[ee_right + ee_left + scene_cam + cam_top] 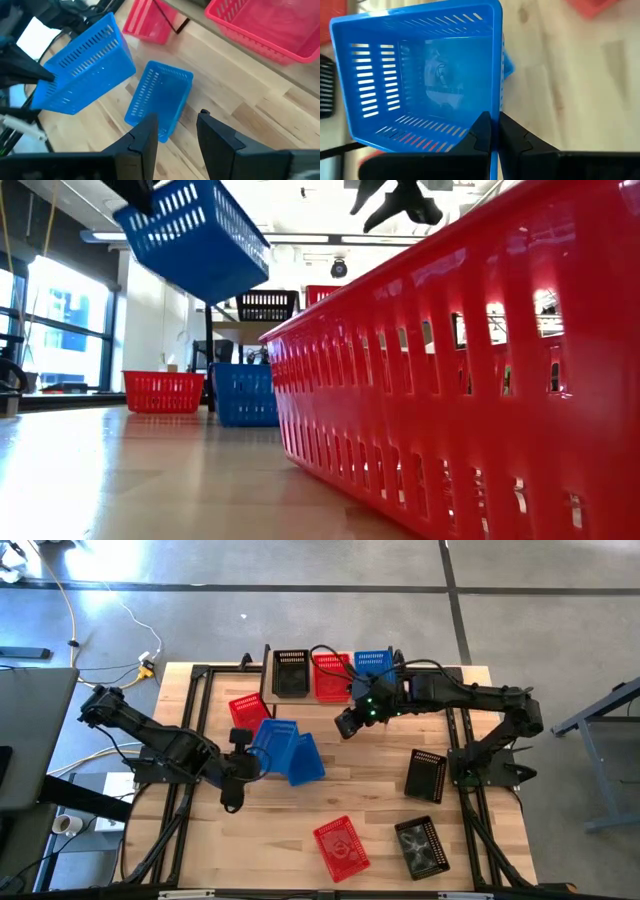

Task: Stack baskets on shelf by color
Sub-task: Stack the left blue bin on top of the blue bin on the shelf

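One perforated blue plastic basket (pixel 420 80) in left hand (pixel 492 131), airborne.

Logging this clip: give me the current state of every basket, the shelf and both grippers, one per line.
Left gripper: shut on a blue basket's wall.
Held blue basket: lifted, tilted.
Second blue basket: on the table, upright.
Right gripper: open, empty, hovering by the shelf.
Shelf: holds one black, one red, one blue basket, unstacked.
Red basket: on the table beside the shelf.
Red basket near front: on the table.
Two black baskets: on the table, right side.
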`<state>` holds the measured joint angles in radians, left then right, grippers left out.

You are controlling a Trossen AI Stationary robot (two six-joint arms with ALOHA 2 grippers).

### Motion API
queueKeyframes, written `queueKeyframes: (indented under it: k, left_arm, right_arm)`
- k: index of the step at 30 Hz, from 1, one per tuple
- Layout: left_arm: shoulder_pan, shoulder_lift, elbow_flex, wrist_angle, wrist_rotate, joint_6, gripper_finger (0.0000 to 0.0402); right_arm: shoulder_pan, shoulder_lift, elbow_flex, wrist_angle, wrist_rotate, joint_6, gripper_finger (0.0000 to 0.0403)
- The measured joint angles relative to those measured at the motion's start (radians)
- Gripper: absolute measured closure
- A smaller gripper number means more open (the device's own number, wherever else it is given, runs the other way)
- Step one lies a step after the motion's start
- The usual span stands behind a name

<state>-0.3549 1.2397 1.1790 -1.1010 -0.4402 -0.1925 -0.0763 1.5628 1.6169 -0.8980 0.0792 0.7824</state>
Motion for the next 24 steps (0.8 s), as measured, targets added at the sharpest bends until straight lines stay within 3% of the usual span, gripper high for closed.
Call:
queueKeyframes:
  k: [8, 24]
  left_arm:
    - [0.024, 0.082, 0.000, -0.054, -0.096, 0.090, 0.0401]
    - [0.027, 0.174, 0.000, -0.051, -0.245, 0.084, 0.0401]
  right_arm:
    - [0.052, 0.042, 0.000, 0.052, 0.123, 0.088, 0.0281]
    - [0.098, 0.168, 0.000, 0.251, 0.157, 0.209, 0.0281]
